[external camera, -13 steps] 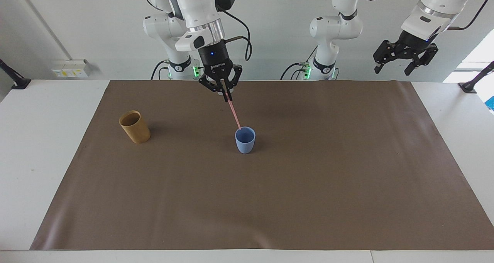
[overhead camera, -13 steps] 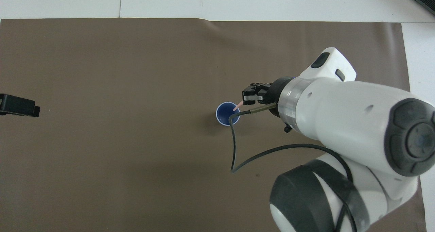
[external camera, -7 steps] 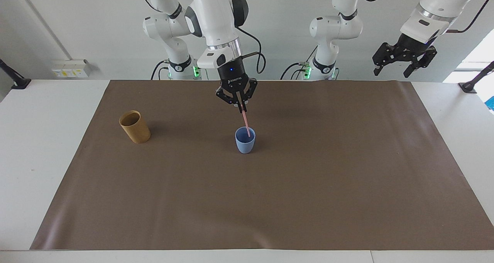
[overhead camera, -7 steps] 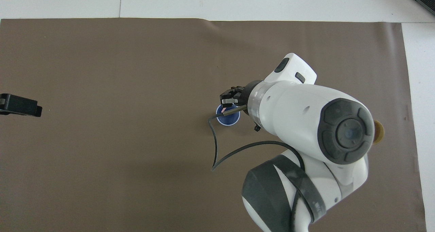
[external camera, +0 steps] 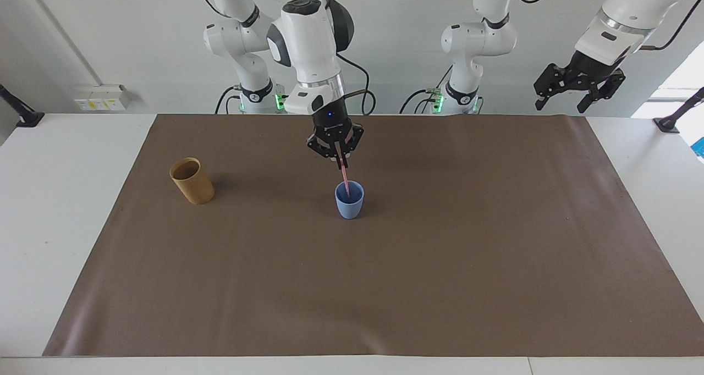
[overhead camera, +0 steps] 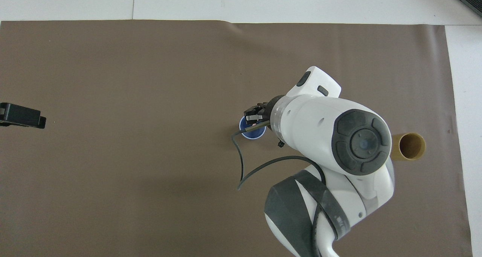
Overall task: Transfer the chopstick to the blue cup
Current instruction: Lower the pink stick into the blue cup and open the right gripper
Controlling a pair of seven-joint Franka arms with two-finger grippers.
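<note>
Just under the right gripper (external camera: pixel 340 163), its fingertips pinch the thin pale pink chopstick (external camera: pixel 344 177). The stick's lower end is inside the rim of the small light-blue matte cup (external camera: pixel 349 201), with bare brown mat (external camera: pixel 440 254) all around. The left gripper (external camera: pixel 578 84) waits wide open, well apart.

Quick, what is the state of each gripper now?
Right gripper: shut on the chopstick, over the blue cup.
Left gripper: open, holding nothing, waiting.

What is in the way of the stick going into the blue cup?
Nothing visible. The right hand holds the chopstick right over the blue cup, with its lower end already inside the rim. The tan cup stands well aside.
</note>
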